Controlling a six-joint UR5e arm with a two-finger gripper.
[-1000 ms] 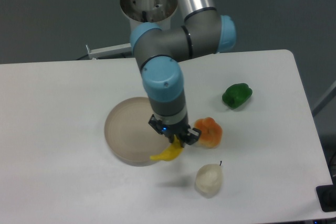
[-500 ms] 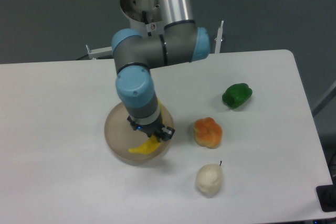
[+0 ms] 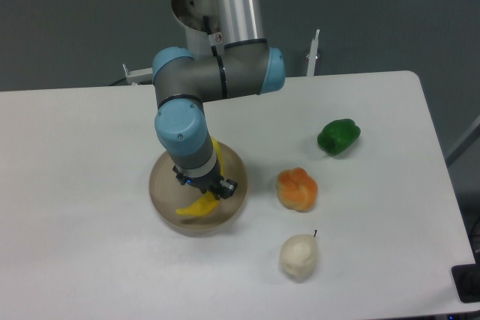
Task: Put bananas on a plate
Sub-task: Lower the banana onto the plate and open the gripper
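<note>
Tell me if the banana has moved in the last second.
Yes. Held in the tool, the banana has shifted left, away from the orange fruit, from the plate's right rim to over its middle.

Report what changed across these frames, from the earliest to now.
The gripper, shut on the banana, carried it left from the plate's right rim to over its middle. No release yet. The plate, orange fruit, pale fruit and green pepper stayed put.

The white table (image 3: pixel 90 155) carries 4 things: the plate (image 3: pixel 161 189) near centre, green pepper (image 3: pixel 338 136) toward the right edge, orange fruit (image 3: pixel 298 189), pale fruit (image 3: pixel 298 255) near the front edge.
</note>
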